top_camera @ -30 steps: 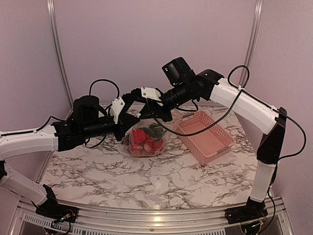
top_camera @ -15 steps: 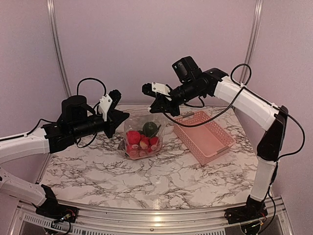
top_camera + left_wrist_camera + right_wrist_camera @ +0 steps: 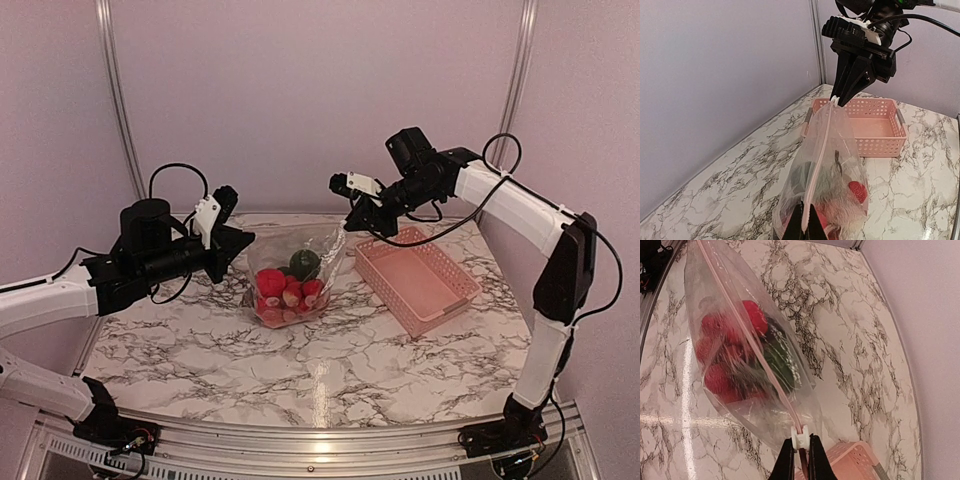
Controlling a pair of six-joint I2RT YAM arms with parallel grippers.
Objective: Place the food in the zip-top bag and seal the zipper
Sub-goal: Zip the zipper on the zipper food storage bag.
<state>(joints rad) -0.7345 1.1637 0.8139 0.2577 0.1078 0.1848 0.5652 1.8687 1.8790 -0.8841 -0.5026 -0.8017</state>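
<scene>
The zip-top bag [image 3: 295, 280] hangs stretched between my two grippers above the marble table, sagging with the food [image 3: 283, 292]: red pieces and a green vegetable [image 3: 304, 263]. My left gripper [image 3: 241, 244] is shut on the left end of the zipper [image 3: 820, 150]; its fingertips [image 3: 807, 226] pinch the pink strip. My right gripper [image 3: 348, 222] is shut on the white slider [image 3: 800, 436] at the right end of the zipper [image 3: 742, 330]. The strip runs taut from one gripper to the other. The food also shows through the plastic in the right wrist view [image 3: 735, 355].
The pink slatted basket [image 3: 418, 282] stands to the right of the bag, below my right arm, with nothing in it. It also shows in the left wrist view [image 3: 874, 125]. Purple walls close the back and sides.
My grippers have drawn apart: the right one moved right along the zipper with the slider, the left one pulled back left. The bag has stretched out and hangs lower.
</scene>
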